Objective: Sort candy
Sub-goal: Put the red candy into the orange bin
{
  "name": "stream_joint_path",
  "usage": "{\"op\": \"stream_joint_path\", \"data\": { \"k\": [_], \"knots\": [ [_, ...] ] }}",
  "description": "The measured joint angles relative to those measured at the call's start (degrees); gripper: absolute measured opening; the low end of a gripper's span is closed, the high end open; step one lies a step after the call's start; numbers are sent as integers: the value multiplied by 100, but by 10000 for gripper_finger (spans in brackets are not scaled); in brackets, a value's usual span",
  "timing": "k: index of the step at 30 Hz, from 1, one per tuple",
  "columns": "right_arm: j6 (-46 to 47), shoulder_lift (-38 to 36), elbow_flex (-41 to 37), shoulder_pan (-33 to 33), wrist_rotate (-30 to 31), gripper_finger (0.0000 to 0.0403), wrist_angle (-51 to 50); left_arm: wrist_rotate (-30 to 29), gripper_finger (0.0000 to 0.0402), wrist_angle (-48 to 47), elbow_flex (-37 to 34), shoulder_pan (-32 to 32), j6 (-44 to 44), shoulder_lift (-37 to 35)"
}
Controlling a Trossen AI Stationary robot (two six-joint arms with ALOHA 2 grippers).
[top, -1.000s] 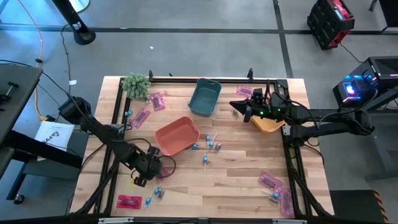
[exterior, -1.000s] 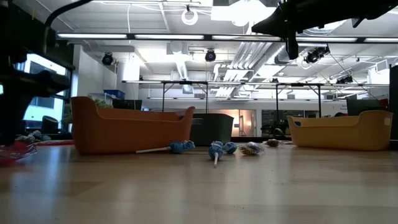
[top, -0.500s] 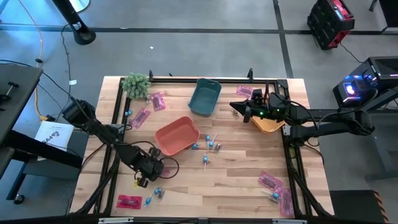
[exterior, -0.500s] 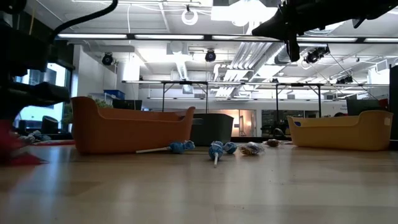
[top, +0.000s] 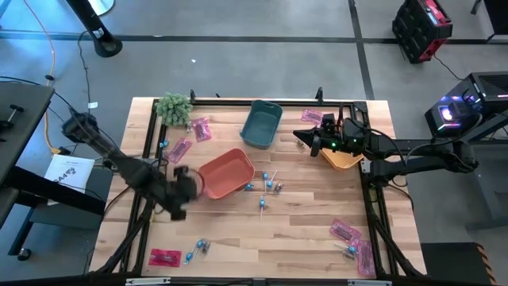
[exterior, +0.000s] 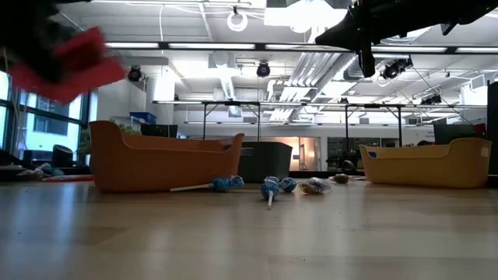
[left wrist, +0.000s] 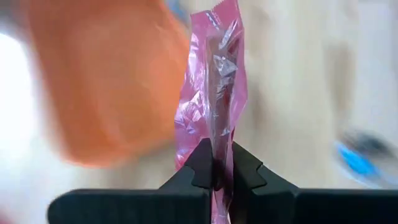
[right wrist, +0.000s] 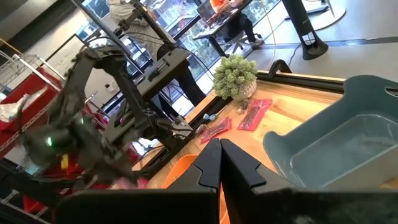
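Note:
My left gripper (top: 189,184) hovers just left of the red bin (top: 226,173), shut on a pink wrapped candy packet (left wrist: 214,93). The low view shows that packet (exterior: 66,58) blurred and high above the table. More pink packets (top: 201,129) (top: 345,231) (top: 164,257) and blue lollipops (top: 268,184) (top: 198,248) lie flat on the wooden table. My right gripper (top: 304,137) hangs shut and empty between the teal bin (top: 262,125) and the orange bin (top: 343,157). My left gripper pinches the pink packet between its two fingertips (left wrist: 202,165), across the crumpled wrapper near one end (left wrist: 216,146). Most of the packet sticks out beyond the fingertips. It is lifted clear of the table.
A green leafy plant (top: 173,106) stands at the far left corner. A black frame rail (top: 151,151) runs along the table's edges. Lollipops and a brownish piece (exterior: 313,186) lie between the red and orange bins. Bare wood lies in the near middle (top: 270,238).
My left gripper has risen from the near left of the table and gone toward the far edge, up beside the red bin. The pink packet that lay on the table under it is now lifted clear and high.

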Motion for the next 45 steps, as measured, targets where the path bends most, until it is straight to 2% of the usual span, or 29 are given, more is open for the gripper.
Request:
{"op": "stream_joint_path", "data": {
  "k": [2,4,7,11,16,20,25,29,33,37,41,45],
  "knots": [
    [1,0,0,2,21,0,2,-269,8,98,-9,388,399,-117],
    [0,0,0,1,112,0,2,-230,12,274,-8,877,949,-85],
    [0,0,0,0,133,0,5,0,30,598,-7,1573,1591,248],
    [0,0,0,0,133,0,7,452,74,1088,-11,2206,1764,824],
    [0,0,0,0,131,0,7,840,134,1182,200,2460,1660,1153],
    [-2,0,0,0,103,0,4,1196,170,577,714,2377,1616,1029],
    [-2,0,0,1,98,0,-38,1764,190,-346,1098,1649,736,668],
    [-2,0,0,0,94,0,-131,1855,190,-742,1095,313,-239,643],
    [-2,0,0,0,94,0,-229,1836,190,-417,1095,-1027,-1199,995],
    [-3,0,0,1,94,0,-352,1833,191,4,1095,-2094,-1888,1613],
    [-2,0,0,0,94,0,-433,1832,191,579,1095,-2766,-2507,2292],
    [-2,0,0,1,94,0,-431,1931,191,844,1095,-3126,-3270,2865]
  ]
}}
